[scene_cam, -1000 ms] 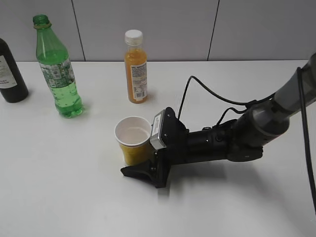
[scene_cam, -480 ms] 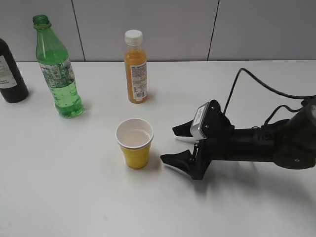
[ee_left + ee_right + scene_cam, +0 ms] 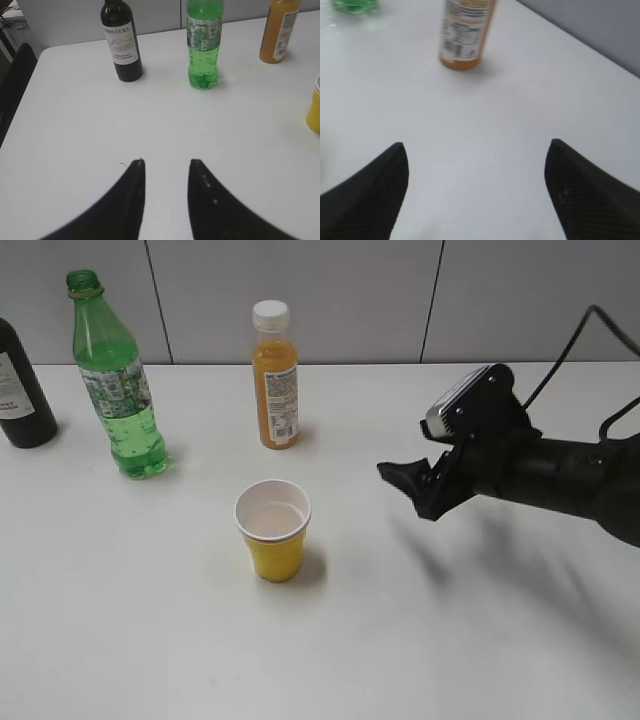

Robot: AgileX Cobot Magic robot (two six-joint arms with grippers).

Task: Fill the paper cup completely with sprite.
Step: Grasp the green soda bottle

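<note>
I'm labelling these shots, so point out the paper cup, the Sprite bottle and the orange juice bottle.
paper cup [image 3: 274, 552]: exterior view, yellow outer wall.
Sprite bottle [image 3: 120, 390]: exterior view, label.
orange juice bottle [image 3: 276, 390]: exterior view, label.

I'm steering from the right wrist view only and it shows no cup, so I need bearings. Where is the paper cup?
Observer: The paper cup stands upright in front of the orange juice bottle, clear of the right claw.
Operator: Is the sprite capped?
Observer: No, the sprite bottle stands upright with no cap.
Operator: And the left claw?
Observer: The left claw is partly open and holds nothing, and faces the sprite bottle and a dark bottle.
</note>
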